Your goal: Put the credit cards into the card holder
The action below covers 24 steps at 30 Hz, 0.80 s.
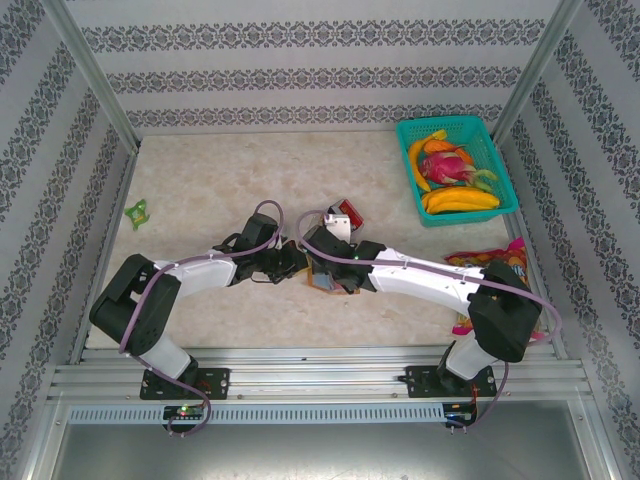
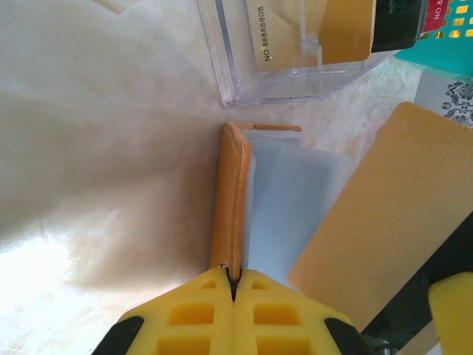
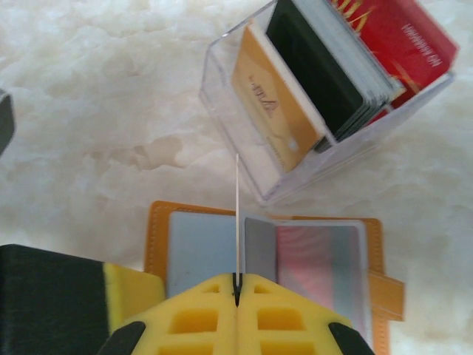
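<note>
The orange-tan card holder lies open on the table, its pale plastic sleeves facing up. My left gripper is shut on the edge of its orange cover, holding that flap upright. My right gripper is shut on a tan card, which appears edge-on as a thin line standing over the holder's middle fold. More credit cards, tan, black and red, stand in a clear plastic box just beyond the holder. In the top view both grippers meet at the table's centre.
A teal basket of fruit sits at the back right. A colourful snack bag lies by the right arm. A small green object lies at the far left. Metal frame posts and patterned walls close in the table.
</note>
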### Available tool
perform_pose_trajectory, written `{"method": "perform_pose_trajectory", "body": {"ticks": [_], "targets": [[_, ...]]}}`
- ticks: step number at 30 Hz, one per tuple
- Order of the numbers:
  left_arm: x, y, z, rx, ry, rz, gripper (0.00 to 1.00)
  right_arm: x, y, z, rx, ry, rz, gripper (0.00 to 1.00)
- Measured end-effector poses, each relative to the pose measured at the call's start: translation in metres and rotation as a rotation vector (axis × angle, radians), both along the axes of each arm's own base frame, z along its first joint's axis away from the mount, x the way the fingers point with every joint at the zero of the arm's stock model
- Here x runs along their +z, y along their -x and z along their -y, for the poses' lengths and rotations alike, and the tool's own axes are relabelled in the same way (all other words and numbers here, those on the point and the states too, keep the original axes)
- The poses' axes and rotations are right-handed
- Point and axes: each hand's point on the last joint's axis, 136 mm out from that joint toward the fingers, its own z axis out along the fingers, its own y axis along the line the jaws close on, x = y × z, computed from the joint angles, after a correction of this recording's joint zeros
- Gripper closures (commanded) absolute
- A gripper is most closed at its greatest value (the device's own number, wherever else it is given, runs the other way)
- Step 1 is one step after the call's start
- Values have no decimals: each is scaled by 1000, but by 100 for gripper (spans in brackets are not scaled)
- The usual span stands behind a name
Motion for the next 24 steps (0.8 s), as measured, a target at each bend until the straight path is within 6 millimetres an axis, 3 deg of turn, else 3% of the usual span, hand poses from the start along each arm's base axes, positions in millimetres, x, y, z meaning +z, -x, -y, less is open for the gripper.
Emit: {"method": "perform_pose_trajectory", "body": {"ticks": [6, 11, 19, 24], "targets": [[-1, -1, -2, 6, -11, 7, 100, -7, -7, 35, -66, 60, -37, 100], [-5, -2, -5, 4, -36, 16, 100, -14, -4, 64, -101, -13, -86, 100], [-32, 1, -11, -8, -109, -13, 100, -20, 5, 16, 62, -398, -184, 100], [-47, 6, -18, -20, -164, -37, 100, -45, 11, 9, 81, -472, -264, 100]]}}
